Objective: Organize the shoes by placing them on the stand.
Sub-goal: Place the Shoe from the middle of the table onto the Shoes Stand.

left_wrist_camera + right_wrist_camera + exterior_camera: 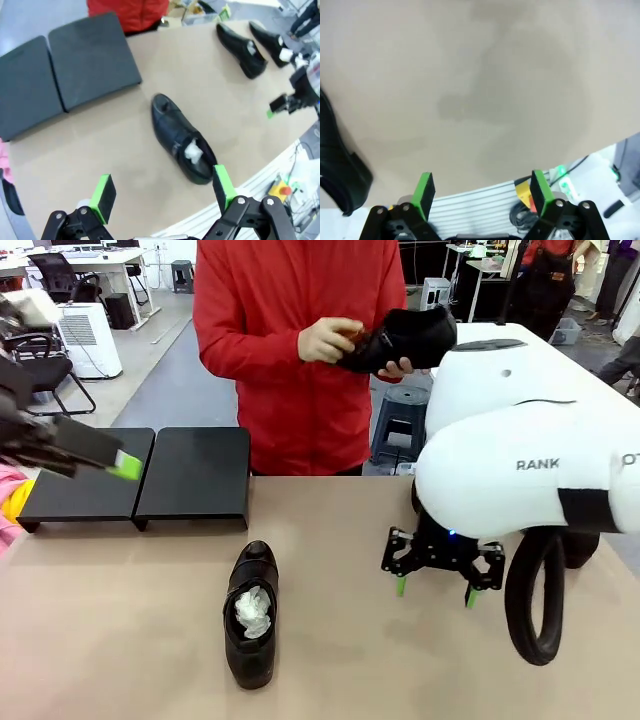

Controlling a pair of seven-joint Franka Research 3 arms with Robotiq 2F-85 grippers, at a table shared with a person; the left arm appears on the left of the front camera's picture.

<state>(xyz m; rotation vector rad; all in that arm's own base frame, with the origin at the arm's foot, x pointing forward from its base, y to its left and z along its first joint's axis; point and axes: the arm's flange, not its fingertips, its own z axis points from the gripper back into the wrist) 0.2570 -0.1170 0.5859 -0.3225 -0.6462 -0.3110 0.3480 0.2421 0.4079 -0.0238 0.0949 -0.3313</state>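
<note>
Well, my left gripper [163,191] and right gripper [435,592] both hang open, empty. One shoe [251,612] lies lower centre of the front view, toe toward the stand [195,475] at upper left, likely set for my pick; the person's hand [325,340] holds a second shoe [410,335] up top.

A flat, pale tan table [120,640] carries a low matte-black stand [190,480] of two sloping panels, set along the far edge toward the left corner. One glossy black leather dress shoe [251,615], stuffed with crumpled white paper [253,612], lies mid-surface toward the near edge, toe pointing to the far edge. Two more black dress shoes [241,44] lie side by side, seemingly toward the far right corner.
</note>
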